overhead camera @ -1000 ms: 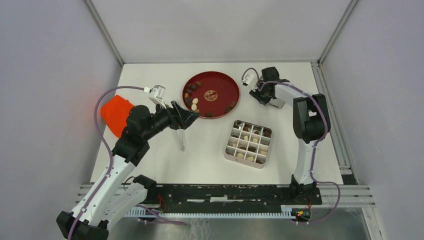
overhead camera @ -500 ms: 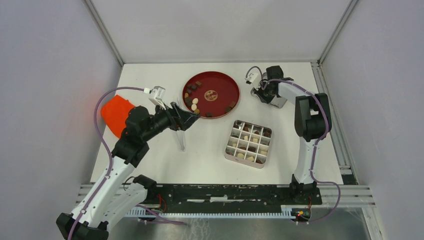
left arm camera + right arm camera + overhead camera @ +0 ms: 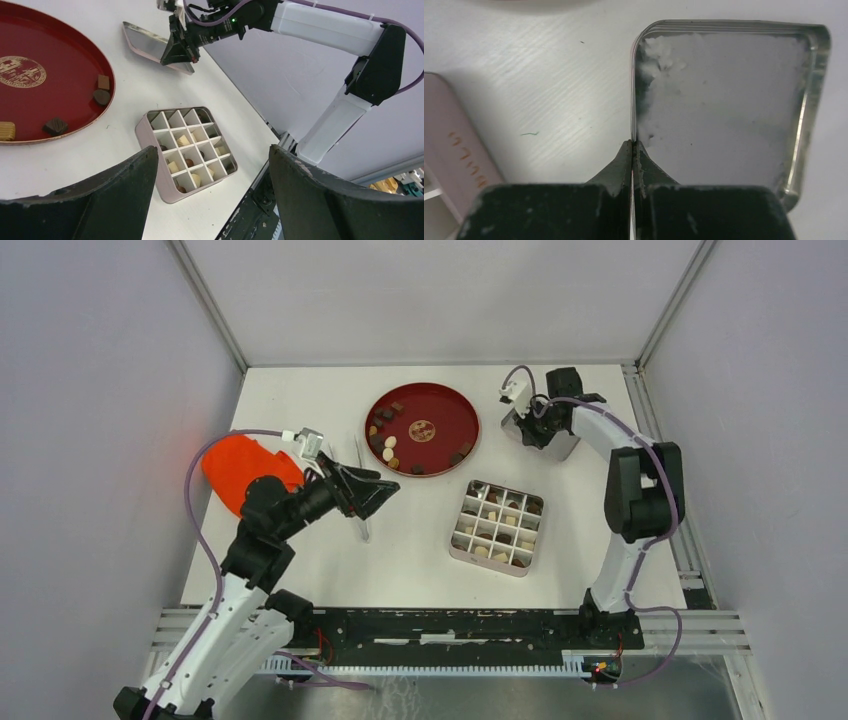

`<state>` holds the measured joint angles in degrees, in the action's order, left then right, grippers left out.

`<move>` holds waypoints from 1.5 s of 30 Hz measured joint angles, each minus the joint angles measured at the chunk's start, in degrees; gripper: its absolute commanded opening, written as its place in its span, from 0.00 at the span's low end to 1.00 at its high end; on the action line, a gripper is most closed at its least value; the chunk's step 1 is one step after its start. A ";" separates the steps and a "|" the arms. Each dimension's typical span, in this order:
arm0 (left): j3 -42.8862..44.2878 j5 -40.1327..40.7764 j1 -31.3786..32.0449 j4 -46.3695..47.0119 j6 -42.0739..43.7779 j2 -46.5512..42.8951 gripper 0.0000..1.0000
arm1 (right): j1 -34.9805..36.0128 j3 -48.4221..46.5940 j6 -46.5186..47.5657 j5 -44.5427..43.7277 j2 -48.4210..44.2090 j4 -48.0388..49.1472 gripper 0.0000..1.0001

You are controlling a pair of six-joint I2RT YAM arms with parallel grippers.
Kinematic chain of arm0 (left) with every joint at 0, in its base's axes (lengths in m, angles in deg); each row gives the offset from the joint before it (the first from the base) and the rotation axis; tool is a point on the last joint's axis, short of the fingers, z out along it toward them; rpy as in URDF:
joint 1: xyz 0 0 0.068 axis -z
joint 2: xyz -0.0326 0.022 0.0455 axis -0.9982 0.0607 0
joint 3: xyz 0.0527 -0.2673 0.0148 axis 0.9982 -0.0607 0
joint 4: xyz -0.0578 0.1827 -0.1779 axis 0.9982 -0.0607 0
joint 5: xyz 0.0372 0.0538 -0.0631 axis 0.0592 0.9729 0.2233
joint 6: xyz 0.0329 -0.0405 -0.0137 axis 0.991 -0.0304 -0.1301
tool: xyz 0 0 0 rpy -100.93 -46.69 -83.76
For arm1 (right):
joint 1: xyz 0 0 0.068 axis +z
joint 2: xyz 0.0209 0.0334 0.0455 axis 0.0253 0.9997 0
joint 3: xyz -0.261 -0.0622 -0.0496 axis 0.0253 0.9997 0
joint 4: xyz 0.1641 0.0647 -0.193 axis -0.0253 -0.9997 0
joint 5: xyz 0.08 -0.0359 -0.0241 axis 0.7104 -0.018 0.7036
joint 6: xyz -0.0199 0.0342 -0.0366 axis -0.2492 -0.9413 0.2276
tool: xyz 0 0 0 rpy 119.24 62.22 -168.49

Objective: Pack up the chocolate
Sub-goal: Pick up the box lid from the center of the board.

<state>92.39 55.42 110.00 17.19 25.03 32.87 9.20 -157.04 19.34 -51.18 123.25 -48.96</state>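
Note:
The chocolate (image 3: 389,441) lies as small brown and cream pieces on the red plate (image 3: 470,430); more pieces fill cells of the pink divided box (image 3: 498,527). In the left wrist view, pieces (image 3: 55,125) sit by the plate's (image 3: 75,60) rim, and the box (image 3: 186,147) lies below my open left gripper (image 3: 214,150). That left gripper (image 3: 385,492) hovers left of the box, holding nothing. My right gripper (image 3: 632,145) is shut on the side rim of the metal lid (image 3: 724,100). From above, the right gripper (image 3: 537,430) and the lid (image 3: 560,445) are at the back right.
Metal tweezers (image 3: 358,452) lie on the table left of the plate, partly under my left arm. An orange object (image 3: 235,468) sits at the table's left edge. The right wrist view shows a corner of the box (image 3: 454,150) near the lid.
My right gripper has closed onto the lid's rim, its wrist shifting slightly right. My left arm has shifted only slightly toward the near side, still open.

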 measured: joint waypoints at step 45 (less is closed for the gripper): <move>29.18 -1.44 19.15 8.70 77.15 62.66 0.81 | 1.42 0.74 27.06 29.20 -18.93 -36.44 0.00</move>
<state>121.57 53.97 129.15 25.89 102.19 95.53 10.62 -156.29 46.40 -21.98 104.32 -85.40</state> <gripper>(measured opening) 0.903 0.006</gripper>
